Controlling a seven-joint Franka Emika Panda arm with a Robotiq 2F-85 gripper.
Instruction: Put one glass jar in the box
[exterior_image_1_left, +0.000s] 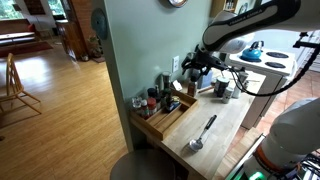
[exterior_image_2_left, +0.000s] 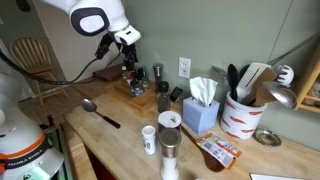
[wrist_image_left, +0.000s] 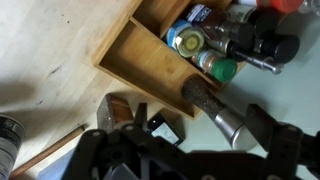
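Table (exterior_image_1_left: 225, 125) is carrying everything, and the arm (exterior_image_1_left: 250, 25) is reaching across it. It is hovering over the box (exterior_image_1_left: 168, 117), where several jars (wrist_image_left: 200, 42) are standing at one end, leaving the rest bare. The fingers (exterior_image_1_left: 195, 70) are hanging just above the box; they are gaping empty. The picking step is probably underway. Lowering into the bare stretch is calling for clearance from the standing jars.

A gray-green wall (exterior_image_1_left: 135, 50) stands in the middle. At nine o'clock from it lies a shiny wood floor (exterior_image_1_left: 60, 100) with a wooden chair (exterior_image_1_left: 14, 80) on it. At three o'clock sits a white stove (exterior_image_1_left: 275, 66). Windows (exterior_image_1_left: 25, 15) glow at ten o'clock.
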